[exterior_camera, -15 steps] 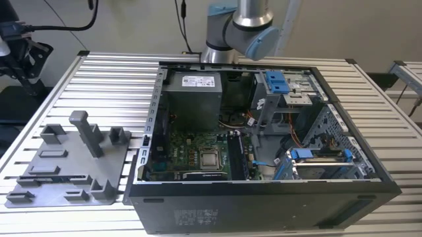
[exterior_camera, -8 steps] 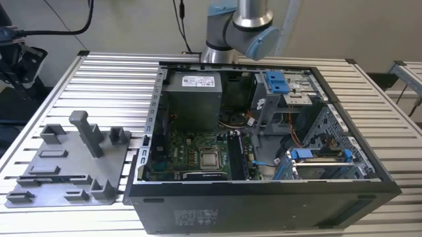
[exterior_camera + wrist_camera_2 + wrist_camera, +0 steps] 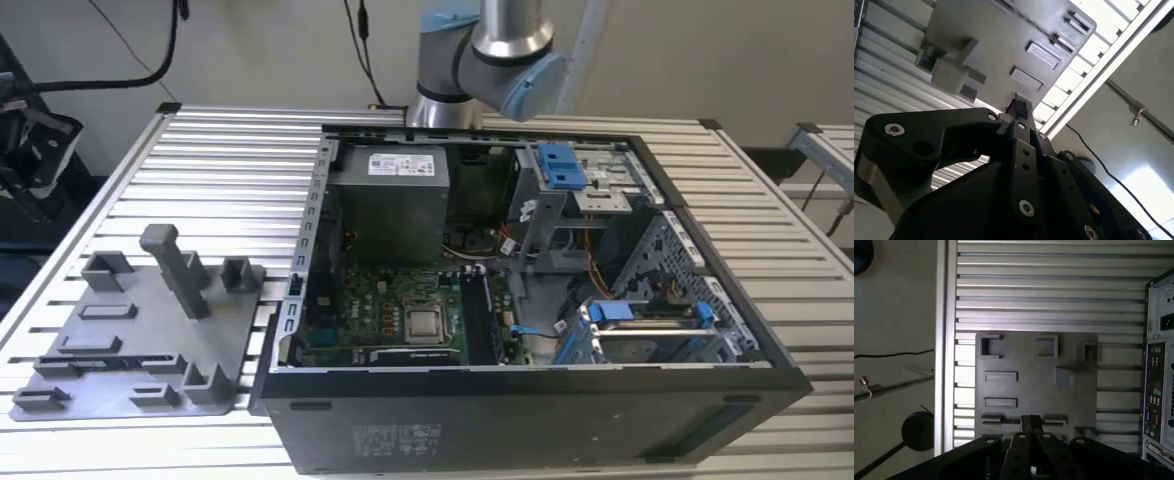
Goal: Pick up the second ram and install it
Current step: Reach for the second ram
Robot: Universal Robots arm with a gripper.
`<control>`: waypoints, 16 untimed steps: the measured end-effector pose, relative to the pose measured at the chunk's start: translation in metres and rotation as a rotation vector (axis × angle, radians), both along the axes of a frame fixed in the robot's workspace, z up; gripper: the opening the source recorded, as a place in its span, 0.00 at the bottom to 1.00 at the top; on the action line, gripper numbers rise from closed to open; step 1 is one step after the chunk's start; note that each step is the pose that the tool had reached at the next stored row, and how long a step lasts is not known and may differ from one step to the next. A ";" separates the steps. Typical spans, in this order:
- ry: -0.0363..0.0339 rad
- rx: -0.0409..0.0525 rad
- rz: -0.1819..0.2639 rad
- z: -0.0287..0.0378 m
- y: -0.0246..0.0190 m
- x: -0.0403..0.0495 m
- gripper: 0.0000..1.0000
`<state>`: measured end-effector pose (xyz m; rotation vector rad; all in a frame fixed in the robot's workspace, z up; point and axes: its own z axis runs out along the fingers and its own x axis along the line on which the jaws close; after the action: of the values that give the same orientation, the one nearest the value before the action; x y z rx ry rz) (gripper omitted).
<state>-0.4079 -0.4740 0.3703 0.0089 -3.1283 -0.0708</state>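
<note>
Grey blocky plastic tray (image 3: 1074, 405) below black gripper (image 3: 1031, 418).

a slatted aluminium table (image 3: 200, 170) is seen in the exterior view. on it, a grey plastic tray (image 3: 134, 345) is laid toward the exterior view's left, and an open computer case (image 3: 534, 430) is set just beside it, on the exterior view's right.
</note>
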 end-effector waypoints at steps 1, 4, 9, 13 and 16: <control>0.0000 0.0000 0.000 -0.0003 -0.0039 0.0000 0.11; 0.0001 -0.0001 0.000 -0.0012 -0.0160 0.0001 0.11; 0.0001 -0.0001 0.001 -0.0029 -0.0302 0.0001 0.11; 0.0000 -0.0001 0.005 -0.0042 -0.0369 0.0012 0.11; 0.0000 -0.0002 0.007 -0.0049 -0.0415 0.0018 0.11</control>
<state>-0.4061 -0.5155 0.3654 0.0199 -3.1280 -0.0705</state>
